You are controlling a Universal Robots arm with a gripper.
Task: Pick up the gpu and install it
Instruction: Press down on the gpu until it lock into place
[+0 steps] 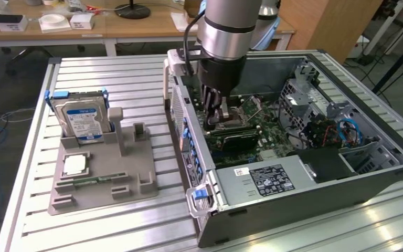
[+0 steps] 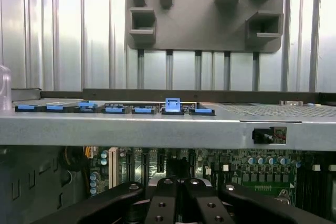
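Reaching into open computer case (image 1: 272, 173), pincer (image 1: 215, 116) pressed together above motherboard (image 1: 257, 131), gpu not discernible. Hard drive (image 1: 82, 121) upright in grey holder (image 1: 110, 173) on ribbed aluminium bench (image 1: 117, 79); wooden desks (image 1: 145, 26) behind.

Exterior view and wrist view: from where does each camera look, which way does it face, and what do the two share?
Exterior view: raised, off the arm, looking down across the slatted table at the open computer case and grey parts holder; the arm reaches down into the case, end effector over the motherboard.
Wrist view: on the wrist, above the case, facing down over the case's rear wall, with the holder beyond; the shut end effector shows.
Shared: case, motherboard, holder, table, end effector.
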